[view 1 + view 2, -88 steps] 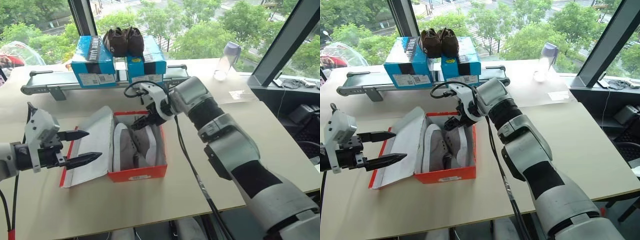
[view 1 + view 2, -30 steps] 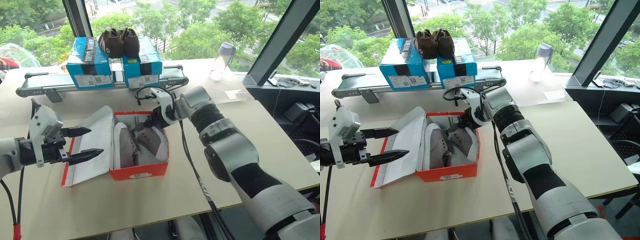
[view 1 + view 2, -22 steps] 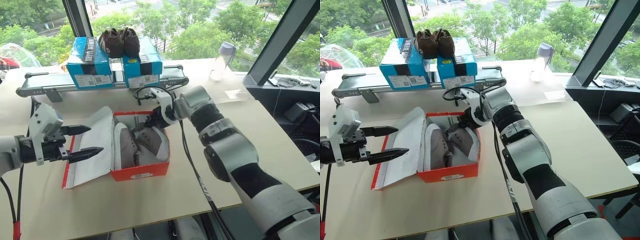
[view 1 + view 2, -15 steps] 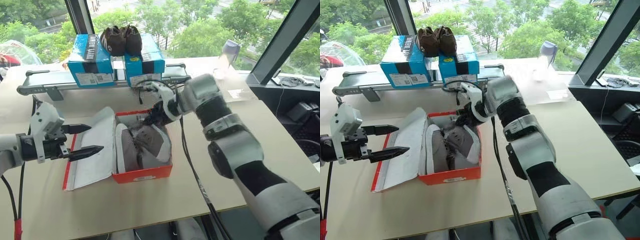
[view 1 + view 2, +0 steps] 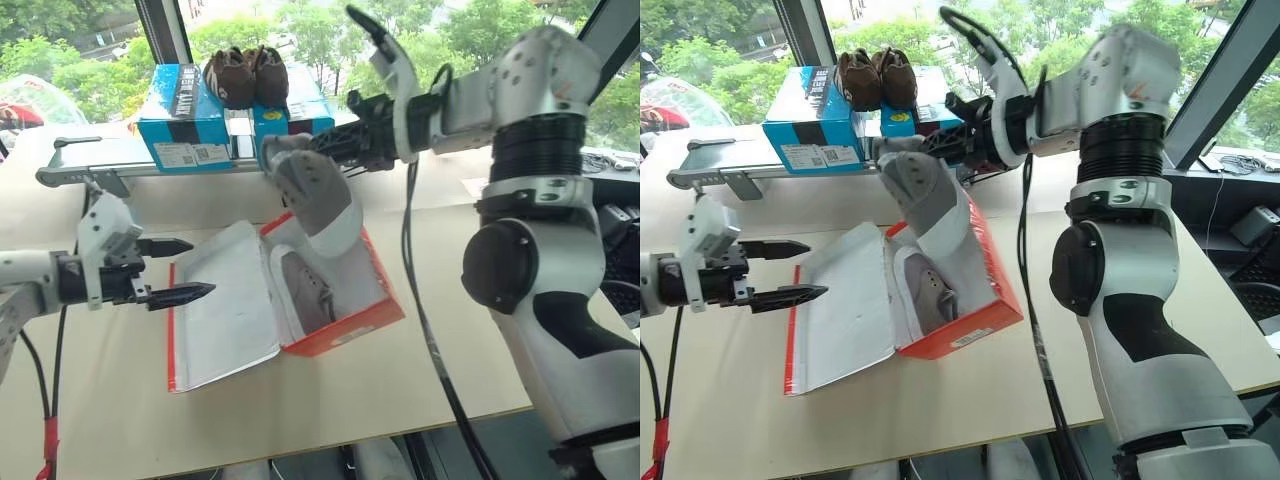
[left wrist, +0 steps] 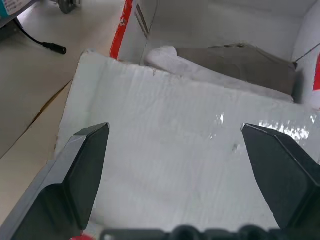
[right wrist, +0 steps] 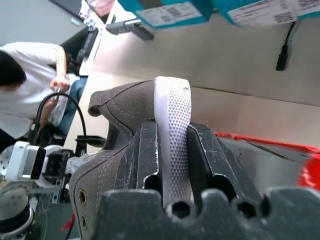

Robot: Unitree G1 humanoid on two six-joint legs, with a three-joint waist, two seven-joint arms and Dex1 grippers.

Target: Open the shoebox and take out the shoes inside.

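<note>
Right gripper (image 7: 172, 165) clamps the white sole at the heel of one light grey slip-on sneaker (image 5: 312, 195), which hangs in the air above the open bright red cardboard shoebox (image 5: 345, 322). Its long axis is tilted: heel up toward the gripper, toe down and toward the robot, over the box's back edge. The second grey sneaker (image 5: 308, 290) lies inside the box, long axis roughly along the box's length. The box sits skewed on the light wooden tabletop (image 5: 300, 410), its lid (image 5: 225, 315) folded flat open to the robot's left, pale inside facing up.

Left gripper (image 5: 175, 270) hovers just left of the lid, fingers spread wide, holding nothing, pointing toward the box.

The right wrist view shows the fingers pinching the textured sole edge, and a person in a white shirt (image 7: 30, 95) seated off beyond the table. The left wrist view shows the white lid lining below the fingers.

Behind the box: two blue cardboard boxes (image 5: 185, 120) with a pair of dark brown shoes (image 5: 245, 75) on top. Large windows with green trees outside.
</note>
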